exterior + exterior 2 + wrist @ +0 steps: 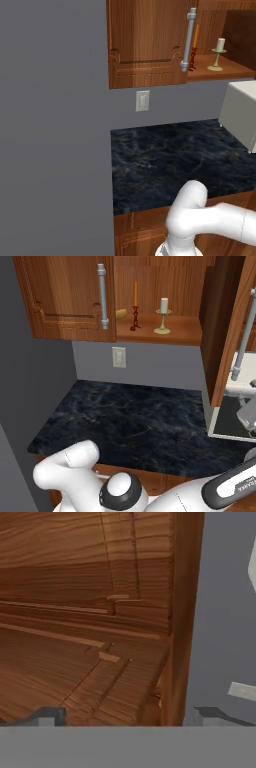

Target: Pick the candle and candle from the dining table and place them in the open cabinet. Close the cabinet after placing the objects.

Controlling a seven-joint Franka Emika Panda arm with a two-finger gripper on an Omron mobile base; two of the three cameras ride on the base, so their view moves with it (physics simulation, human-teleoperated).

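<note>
Here the hand [125, 717], fingers spread apart and holding nothing, faces the cabinet door [75, 612] close up.

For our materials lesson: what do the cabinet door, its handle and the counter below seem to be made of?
Cabinet door: reddish-brown wood, visible grain, satin. Handle: grey metal, probably steel, with a soft sheen. Counter: black stone with pale veins, likely polished marble or granite.

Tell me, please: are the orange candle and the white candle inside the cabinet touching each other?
Apart. In the right base view the orange candle and the white candle stand on the cabinet shelf with bare wood showing between them.
</note>
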